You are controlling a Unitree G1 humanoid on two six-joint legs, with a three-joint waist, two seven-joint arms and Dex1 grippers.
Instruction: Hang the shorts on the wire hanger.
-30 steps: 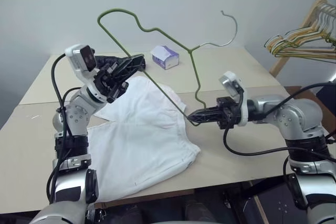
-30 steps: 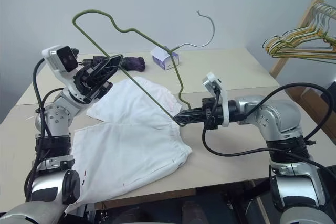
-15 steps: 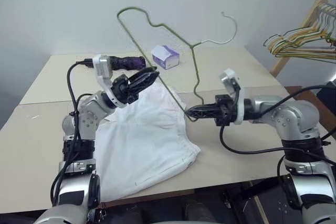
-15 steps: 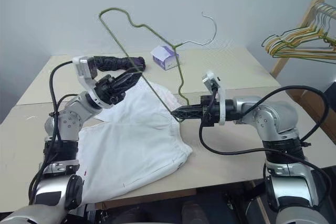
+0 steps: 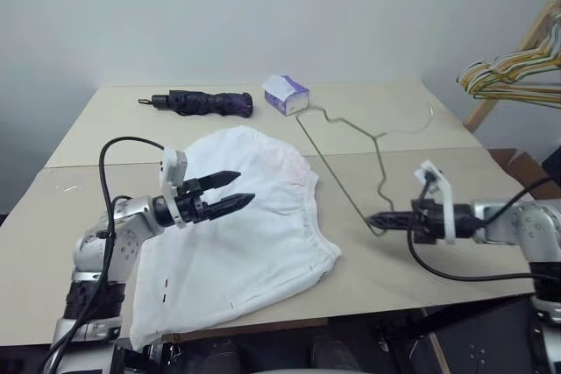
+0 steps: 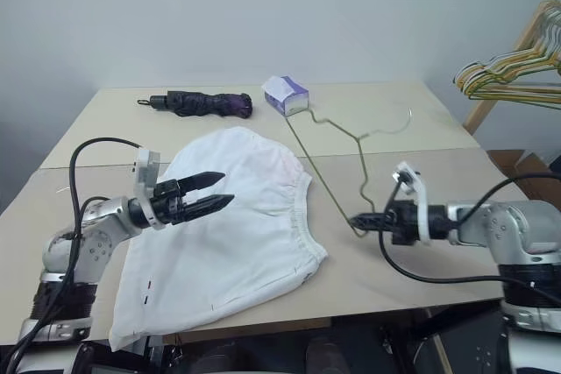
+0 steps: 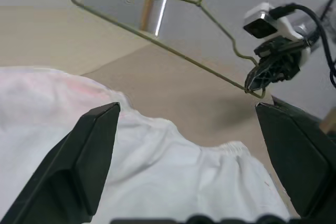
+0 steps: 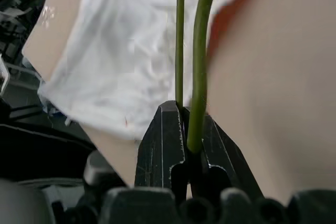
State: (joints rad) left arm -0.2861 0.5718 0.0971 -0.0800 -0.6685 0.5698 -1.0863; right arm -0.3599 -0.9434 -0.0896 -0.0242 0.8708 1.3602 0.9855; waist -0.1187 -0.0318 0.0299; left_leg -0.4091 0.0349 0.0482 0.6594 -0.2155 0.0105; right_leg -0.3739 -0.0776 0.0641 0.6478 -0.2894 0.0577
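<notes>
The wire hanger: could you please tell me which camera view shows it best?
The left eye view: the whole wire hanger is in view above the table, one corner pinched by the right gripper. The right eye view matches. The left wrist view gives a low side look; the right wrist view shows two wires in the jaws.

White shorts (image 5: 245,216) lie flat on the table; olive wire hanger (image 5: 337,157) is held up beside them
</notes>
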